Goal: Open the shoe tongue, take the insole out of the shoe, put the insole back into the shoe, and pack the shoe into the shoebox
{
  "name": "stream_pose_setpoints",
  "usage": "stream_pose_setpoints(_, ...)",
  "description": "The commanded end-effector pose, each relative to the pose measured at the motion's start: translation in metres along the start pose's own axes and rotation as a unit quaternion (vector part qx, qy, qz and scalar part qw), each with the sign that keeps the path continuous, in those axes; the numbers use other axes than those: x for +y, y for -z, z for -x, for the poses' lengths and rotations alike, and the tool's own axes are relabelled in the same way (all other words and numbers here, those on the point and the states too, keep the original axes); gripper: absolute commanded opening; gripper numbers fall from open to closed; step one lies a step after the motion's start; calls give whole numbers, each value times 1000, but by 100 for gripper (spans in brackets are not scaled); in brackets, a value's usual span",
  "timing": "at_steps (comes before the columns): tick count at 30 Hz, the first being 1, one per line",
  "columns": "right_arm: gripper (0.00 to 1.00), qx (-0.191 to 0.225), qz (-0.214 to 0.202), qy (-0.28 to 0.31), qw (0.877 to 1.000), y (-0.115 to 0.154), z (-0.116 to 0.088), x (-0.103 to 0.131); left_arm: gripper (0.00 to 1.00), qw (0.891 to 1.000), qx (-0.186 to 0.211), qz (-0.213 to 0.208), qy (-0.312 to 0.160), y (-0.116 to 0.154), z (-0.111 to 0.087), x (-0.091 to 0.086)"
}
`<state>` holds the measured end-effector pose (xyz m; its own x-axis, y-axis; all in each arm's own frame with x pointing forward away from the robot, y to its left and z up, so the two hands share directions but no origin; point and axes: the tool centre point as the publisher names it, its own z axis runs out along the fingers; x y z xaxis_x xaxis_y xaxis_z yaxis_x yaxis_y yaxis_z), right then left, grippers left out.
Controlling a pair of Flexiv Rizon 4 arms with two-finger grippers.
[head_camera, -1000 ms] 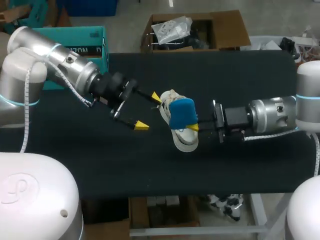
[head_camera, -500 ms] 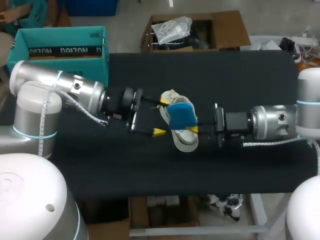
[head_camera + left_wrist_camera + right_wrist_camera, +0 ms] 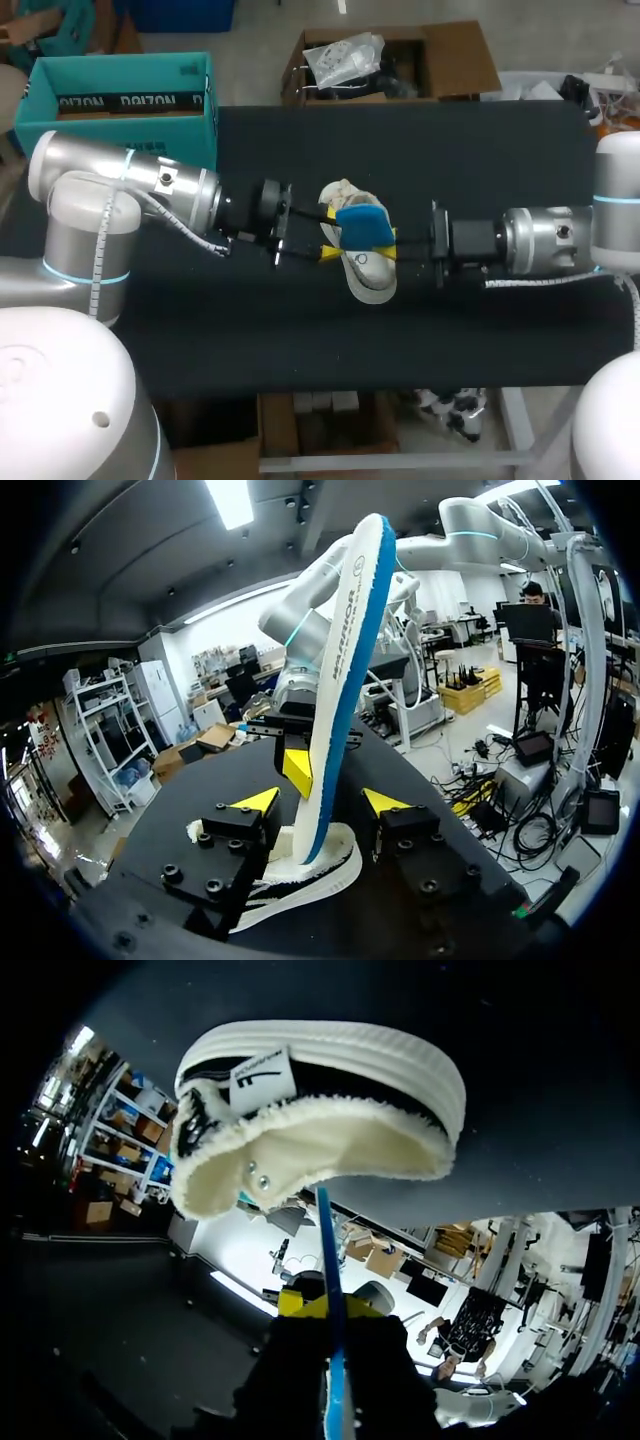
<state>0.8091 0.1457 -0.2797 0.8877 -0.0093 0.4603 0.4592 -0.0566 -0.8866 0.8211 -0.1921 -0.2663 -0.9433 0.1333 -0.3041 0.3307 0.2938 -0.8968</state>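
**Insole (image 3: 360,222) upright over shoe (image 3: 368,275), between both grippers**

1. Shoebox (image 3: 120,95): it sits at the far left corner of the table (image 3: 300,330), well apart from the shoe. Nothing is packed in it yet.

2. Left gripper (image 3: 329,232): it is just left of the shoe. Its fingers are spread, one on the far side of the insole and one on the near side. In the left wrist view the insole (image 3: 345,680) rises between the two yellow tips with a gap at each. The left gripper (image 3: 320,805) therefore flanks the insole but does not hold it.

3. Shoe and insole: the shoe lies near the table's middle, with its long axis running far to near. Which end is the toe cannot be told. The insole stands on end above the shoe, with its long axis near vertical. Its lower end is at the shoe's fleece-lined opening (image 3: 320,1150). Whether it is already inside cannot be told.

4. Right gripper (image 3: 387,245): it comes in from the right and pinches the insole by its two faces, shown edge-on in the right wrist view (image 3: 328,1260).

5. Governing relation: the insole lies directly ahead of the left fingers, and its faces are turned towards them. Judged from this, the insole is out and must go back in. The right arm has control, and the left arm is equally near and placed to steady it.
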Motion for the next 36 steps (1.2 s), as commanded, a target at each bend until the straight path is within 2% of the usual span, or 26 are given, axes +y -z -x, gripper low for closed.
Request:
stream_pose_setpoints(1, 0, -2, -7, 0, 1000, 1, -4, 5, 49, 1000, 11, 0, 0, -7, 6, 5)
stream_pose_setpoints(7, 0, -2, -9, 2, 1000, 0, -6, 6, 47, 1000, 17, 2, -2, -12, 7, 7)
stream_pose_setpoints(12, 0, -3, -9, 4, 1000, 0, -8, 6, 41, 1000, 18, 2, -2, -15, 9, 9)
stream_pose_setpoints(21, 0, -7, -4, 4, 1000, 0, -11, 11, 36, 1000, 17, 8, -3, -20, 12, 15)
stream_pose_setpoints(30, 0, -8, 4, 6, 1000, 1, -9, 15, 43, 1000, 15, 11, -3, -18, 14, 18)
stream_pose_setpoints(34, 0, -9, 3, 7, 1000, 1, -9, 20, 37, 1000, 9, 14, -5, -17, 15, 18)
stream_pose_setpoints(36, 0, -8, 3, 8, 1000, 1, -9, 21, 28, 1000, 8, 17, -6, -16, 15, 19)
